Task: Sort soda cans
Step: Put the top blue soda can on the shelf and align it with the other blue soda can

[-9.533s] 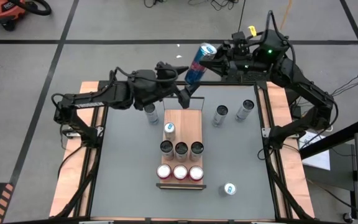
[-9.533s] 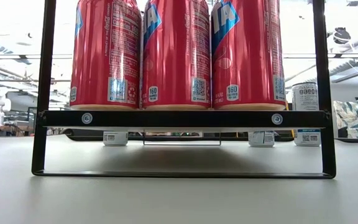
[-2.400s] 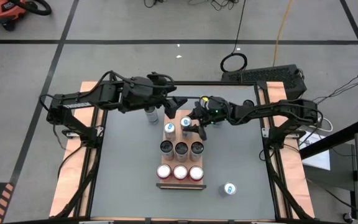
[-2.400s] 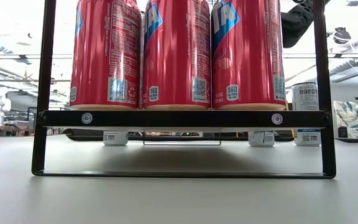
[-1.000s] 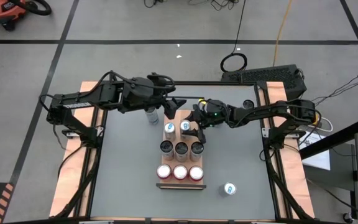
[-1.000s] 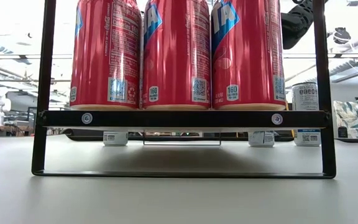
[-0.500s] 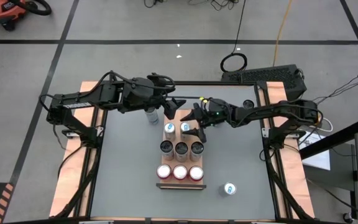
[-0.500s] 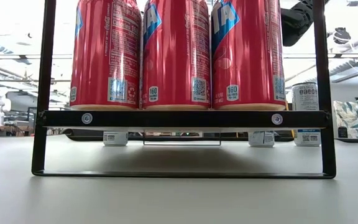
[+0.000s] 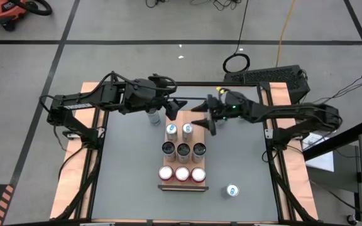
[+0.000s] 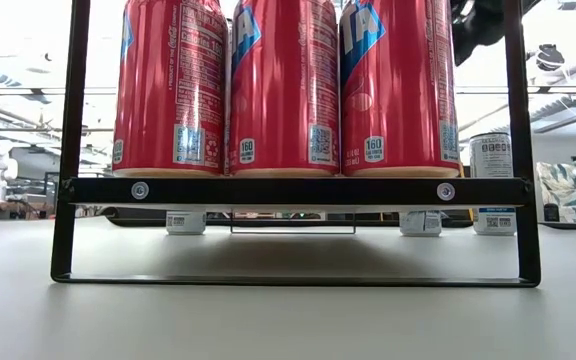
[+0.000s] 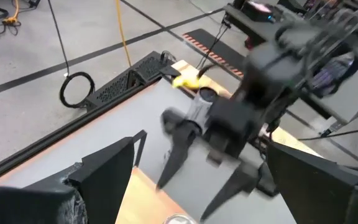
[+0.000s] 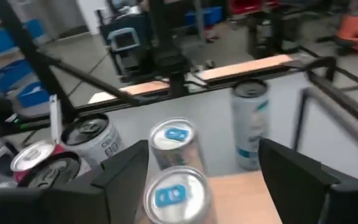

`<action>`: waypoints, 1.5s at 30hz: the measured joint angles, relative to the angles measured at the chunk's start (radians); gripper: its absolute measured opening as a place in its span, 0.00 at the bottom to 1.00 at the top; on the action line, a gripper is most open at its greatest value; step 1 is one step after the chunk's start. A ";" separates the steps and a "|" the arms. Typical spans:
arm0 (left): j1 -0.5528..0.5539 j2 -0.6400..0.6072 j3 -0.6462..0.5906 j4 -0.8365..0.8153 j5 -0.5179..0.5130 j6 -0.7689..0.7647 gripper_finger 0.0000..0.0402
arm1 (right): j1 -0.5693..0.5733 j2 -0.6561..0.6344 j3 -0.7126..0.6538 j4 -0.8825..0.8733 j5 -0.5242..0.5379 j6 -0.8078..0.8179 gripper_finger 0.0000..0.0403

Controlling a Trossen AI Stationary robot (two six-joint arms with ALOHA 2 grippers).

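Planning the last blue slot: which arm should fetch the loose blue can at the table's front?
Likely right. The blue can sits right of the tray, on that arm's side, and the right pincer is open and empty. The left pincer is by a grey can, across the tray.

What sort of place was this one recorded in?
Probably a robotics lab or workshop: a framed test table on a grey, tape-lined floor, loose cables on the ground, a shop vacuum in one corner, and workbenches behind.
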 joint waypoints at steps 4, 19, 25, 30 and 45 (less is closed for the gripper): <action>0.000 0.000 0.000 -0.026 -0.007 0.000 0.92 | -0.014 -0.107 0.002 -0.132 0.042 0.002 0.62; 0.004 0.000 0.000 -0.029 -0.060 0.003 0.92 | 0.018 -0.077 0.000 -0.279 0.045 0.007 0.11; 0.004 0.000 0.000 -0.028 -0.080 0.002 0.92 | 0.017 -0.030 0.000 -0.295 0.048 0.028 0.01; 0.003 0.000 0.000 -0.028 -0.083 0.001 0.92 | 0.017 0.022 0.000 -0.272 0.048 0.025 0.02; 0.003 0.000 0.000 -0.028 -0.087 0.001 0.92 | 0.018 0.097 0.000 -0.185 0.016 0.053 0.00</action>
